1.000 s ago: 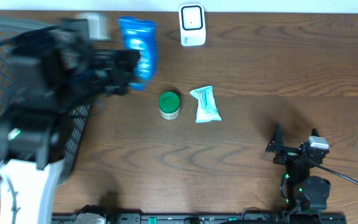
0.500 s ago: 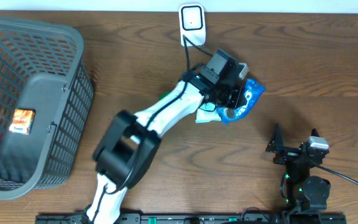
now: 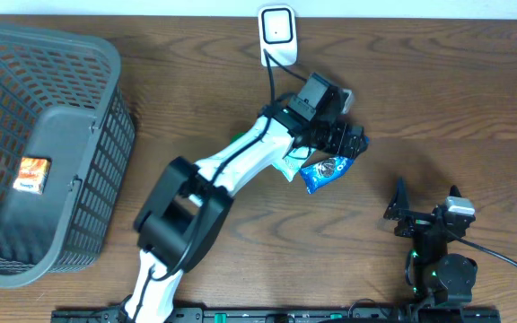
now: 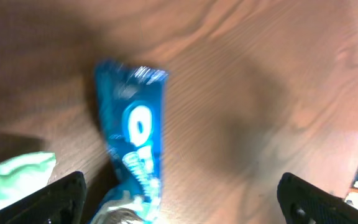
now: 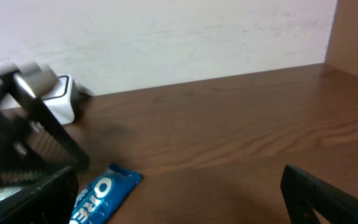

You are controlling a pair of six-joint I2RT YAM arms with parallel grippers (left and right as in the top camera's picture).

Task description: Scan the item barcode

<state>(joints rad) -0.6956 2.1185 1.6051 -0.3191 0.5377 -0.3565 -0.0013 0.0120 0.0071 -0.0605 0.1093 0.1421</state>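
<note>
Oreo packet [image 3: 324,172]: blue, lying flat on the table [image 3: 474,108], a little right of centre and slanted, white logo face up. You have no grip on it. It rests on the bare wood, free on all sides but one.

- Its lower left end lies close to a pale green sachet [image 3: 287,166], which is half hidden under the left arm. You cannot tell from either view whether the two touch.
- Left gripper [image 3: 353,144]: it hangs over the packet's upper right end, jaws spread wide, nothing clamped. In your left wrist view both fingertips sit at the bottom corners of the frame, with the packet on the wood below, between them and nearer the left one. The packet's print is blurred there.
- White scanner [image 3: 277,36]: upright at the far edge of the table, past the left gripper and well apart from the packet.
- Right gripper [image 3: 400,211]: near the front right of the table, jaws wide and empty, well apart from the packet. Its camera catches the packet low on the left and the scanner against the wall.
- Grey basket [image 3: 115,117]: at the left end of the table, far from everything above. A small orange packet [image 3: 30,175] lies on its floor
</note>
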